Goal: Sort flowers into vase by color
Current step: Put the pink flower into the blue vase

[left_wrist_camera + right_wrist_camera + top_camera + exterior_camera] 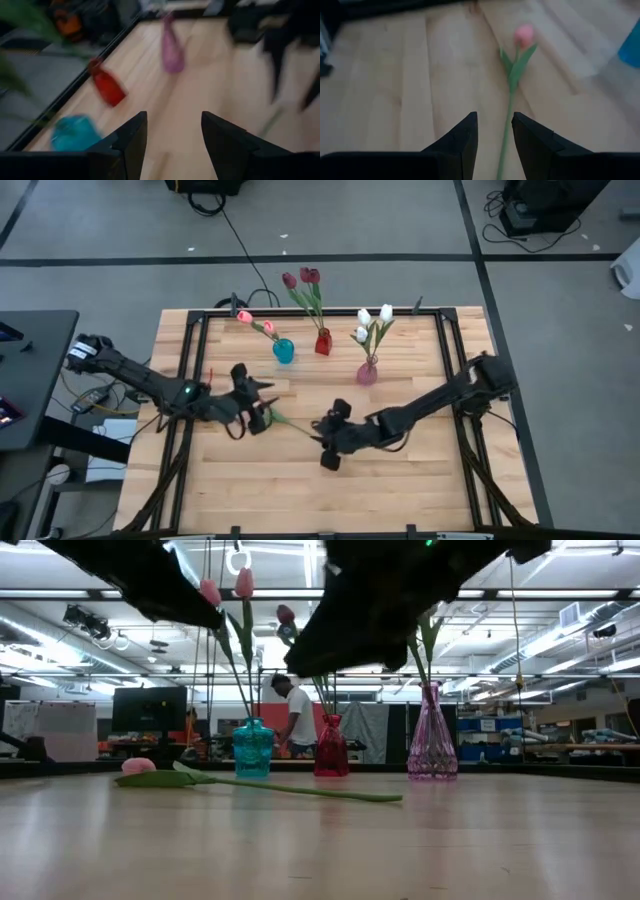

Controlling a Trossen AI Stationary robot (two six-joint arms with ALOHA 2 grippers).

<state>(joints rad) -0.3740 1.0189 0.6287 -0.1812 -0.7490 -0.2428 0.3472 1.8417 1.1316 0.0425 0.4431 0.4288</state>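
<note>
item: loose pink tulip (pixel 523 36), artificial, one piece. lies flat on the wooden surface (pixel 400 480) a little to nine o'clock of centre, between the two arms; in the high view only its green stem and leaf show, the head hidden under the left arm. in the low view the pink head rests on the wood with the leaf beside it and the long stem trailing off.

handling, as judged: very light; thin stem likely bends and springs, and may roll or slide on the smooth wood; head and leaf soft, easily crushed or creased. best hold looks to be the bare stem below the leaf, pinched crosswise, clear of the head.

right claw (pixel 494 134): well above the stem's lower end, stem running up between the fingers; fingers narrowly parted, touching nothing that can be seen, nothing held.

left claw (pixel 174 137): near the tulip's head end, toward nine o'clock; fingers half open, empty.

destination, as judged: blue vase (pixel 284 351), toward twelve o'clock, already carrying pink tulips (pixel 255 321).

neighbouring stock: red vase (pixel 323 342) with dark red tulips (pixel 302 278), at twelve o'clock; pink vase (pixel 367 373) with white tulips (pixel 374 316), toward one o'clock. all three vases upright, near one another in a row.

background: a person (pixel 295 720) stands beyond the surface.
</note>
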